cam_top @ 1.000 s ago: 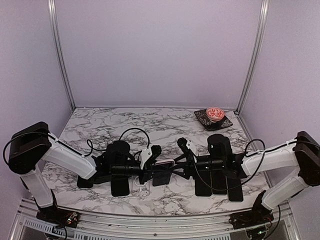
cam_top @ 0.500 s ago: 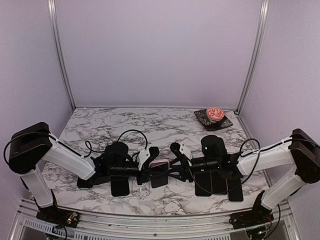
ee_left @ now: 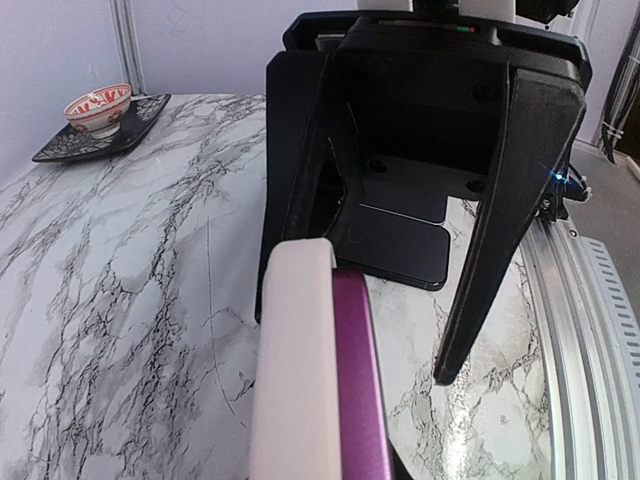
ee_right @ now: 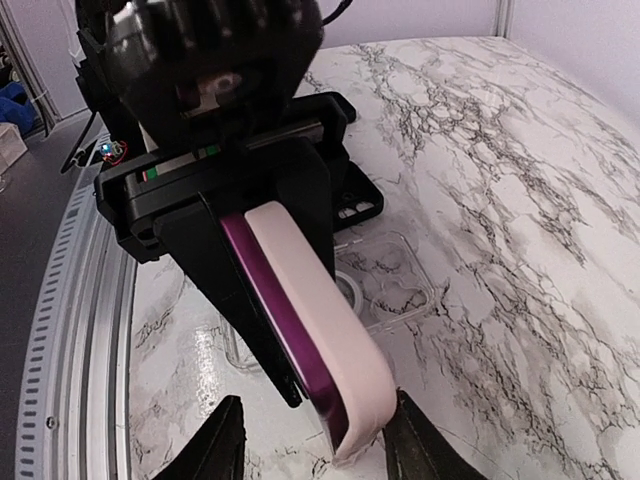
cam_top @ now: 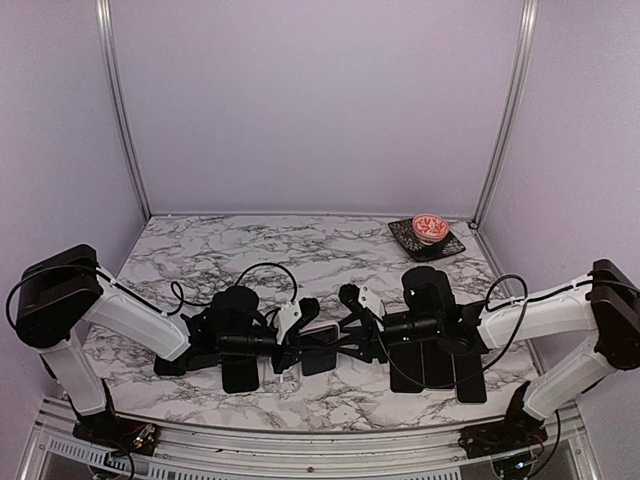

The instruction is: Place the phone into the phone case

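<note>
- While the left gripper (cam_top: pixel 298 322) is clamped on one side of the phone (ee_right: pixel 270 310), the right gripper (ee_right: pixel 315 442) stands spread. Its fingers sit to either side of the phone's free side without pressing on it.
- The phone is held off the tabletop (cam_top: pixel 250 250), near the front edge and between the two arms, turned up on its short end.
- Its short axis runs straight from one gripper to the other, so the free side points into the right gripper. The right arm looks like the one placed to close or push next.
- What appears to be a pink case (ee_right: pixel 320 320) with rounded corners lies flat against the purple phone along its whole length. How fully the phone is seated in it cannot be told.
- A clear case (ee_right: pixel 385 290) lies flat on the tabletop just under the held phone, and a black slab (ee_left: pixel 400 245) lies on the tabletop below the right gripper.
- A bowl (cam_top: pixel 431 227) on a dark plate (cam_top: pixel 452 246) sits well apart at the far right corner.
- No brand, label or writing can be read anywhere.
</note>
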Motion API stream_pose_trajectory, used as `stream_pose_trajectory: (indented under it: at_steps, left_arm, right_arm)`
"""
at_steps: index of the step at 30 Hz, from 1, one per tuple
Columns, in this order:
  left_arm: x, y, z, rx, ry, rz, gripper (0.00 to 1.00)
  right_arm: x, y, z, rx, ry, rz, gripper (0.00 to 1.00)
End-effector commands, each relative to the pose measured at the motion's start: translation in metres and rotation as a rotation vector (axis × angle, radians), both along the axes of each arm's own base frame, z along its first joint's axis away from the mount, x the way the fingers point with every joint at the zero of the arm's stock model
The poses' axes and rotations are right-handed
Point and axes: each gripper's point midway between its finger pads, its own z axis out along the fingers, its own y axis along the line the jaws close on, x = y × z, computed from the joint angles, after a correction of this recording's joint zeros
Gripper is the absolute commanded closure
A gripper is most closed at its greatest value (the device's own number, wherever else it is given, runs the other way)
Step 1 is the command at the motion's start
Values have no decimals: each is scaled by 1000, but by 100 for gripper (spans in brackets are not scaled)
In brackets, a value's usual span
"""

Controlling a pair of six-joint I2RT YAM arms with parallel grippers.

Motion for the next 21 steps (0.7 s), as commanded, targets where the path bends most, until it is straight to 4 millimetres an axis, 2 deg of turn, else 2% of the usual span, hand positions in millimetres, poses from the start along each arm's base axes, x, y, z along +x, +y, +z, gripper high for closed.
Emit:
stream_pose_trajectory:
  at_steps: [1,4,6,15,18,19,21]
  left_arm:
    - [7,4,1,28,-26,18,95]
    - [6,4,-1,32,-18,17,95]
    - [7,4,-1,32,-18,17,94]
    - [6,4,2,37,-27,8,94]
    - [5,4,5,34,-30,4,94]
    - [4,4,6,33,-32,0,89]
    - [2,5,12,29,-44,-11,69]
  right_arm:
    - [-2,9,31,53,-70,47,52]
    - [-1,13,35,62,-82,60,53]
    - [-1,15,32,52,-81,70,56]
    - [-6,17,25,-12,-101,146,91]
    - [-6,14,17,-59,-100,155,94]
    - [-6,13,16,-66,-105,157,95]
    - [-4,9,13,-76,-121,151,97]
